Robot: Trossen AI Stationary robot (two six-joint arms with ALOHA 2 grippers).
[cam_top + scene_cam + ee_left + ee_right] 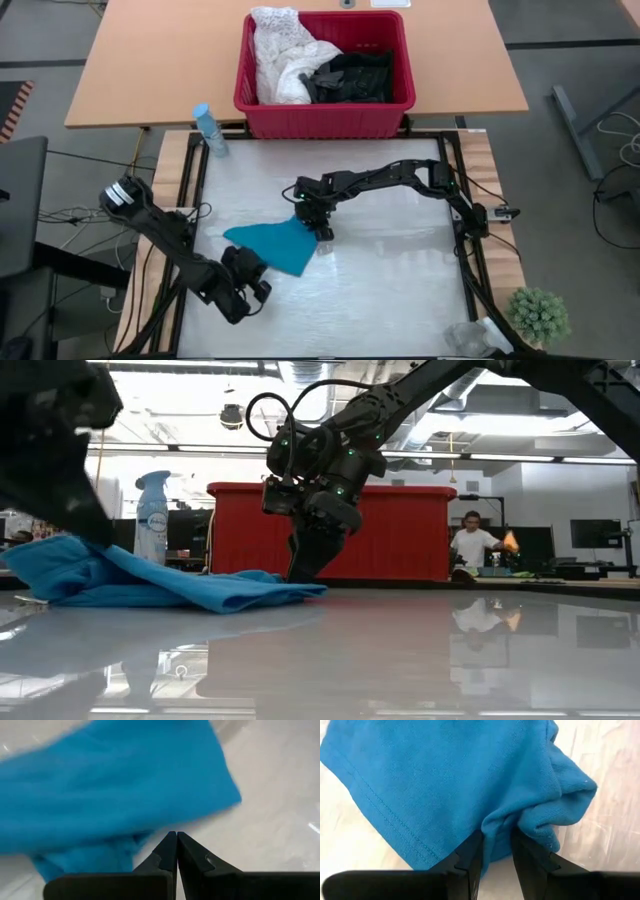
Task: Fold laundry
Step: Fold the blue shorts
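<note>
Right gripper [495, 851] sits part open around only a bunched edge of the teal garment [270, 245]; it could slip out. Left gripper [176, 851] clenched, empty.

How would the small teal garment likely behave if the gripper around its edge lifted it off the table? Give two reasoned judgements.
It would probably hang limp: the teal garment already bunches into soft folds between the right gripper fingers. It is likely light, since it lies thin and rumpled on the table. It may slide easily, because the surface looks glossy.
</note>
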